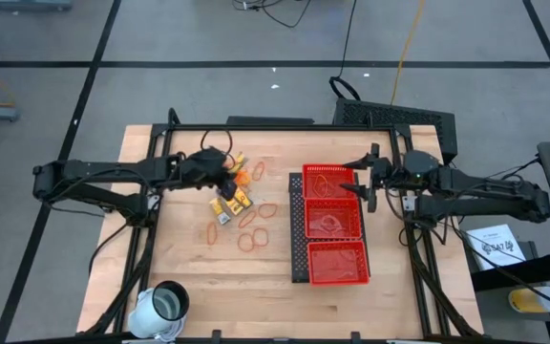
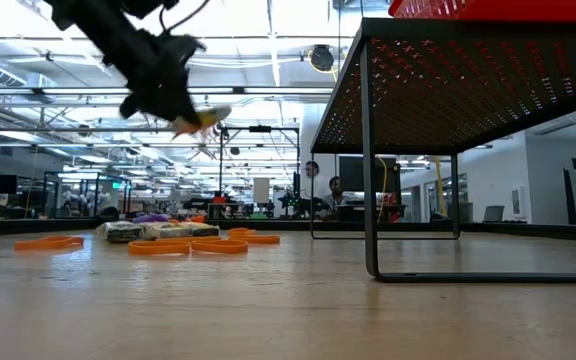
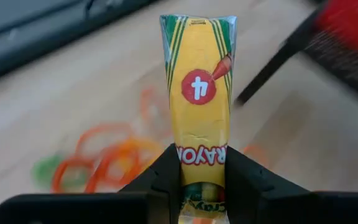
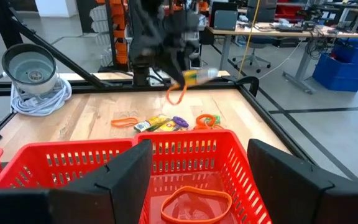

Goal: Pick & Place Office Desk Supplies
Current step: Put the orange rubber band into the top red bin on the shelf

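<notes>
My left gripper (image 1: 231, 172) is raised above the table's far left part and shut on a yellow crayon packet (image 3: 199, 93). The packet sticks out past the fingers (image 2: 203, 120). In the right wrist view an orange rubber band (image 4: 176, 93) dangles under that gripper. On the wood lie more packets (image 1: 232, 203) and several orange rubber bands (image 1: 252, 227). My right gripper (image 1: 359, 182) stands open over the far compartment of the red tray (image 1: 299, 225), with nothing between its fingers. My left gripper pinches the packet's lower end (image 3: 201, 163) between its two fingers (image 3: 165, 177), which sit on its two long sides. The packet runs along the fingers and juts out beyond their tips. It is lifted clear of the table, about level. What the rubber band hangs from I cannot tell.
The red mesh tray has three compartments, and rubber bands lie in the far one (image 4: 194, 205) and the middle one (image 1: 330, 222). A lamp stands at the near left corner. Bare wood lies between the pile and the tray.
</notes>
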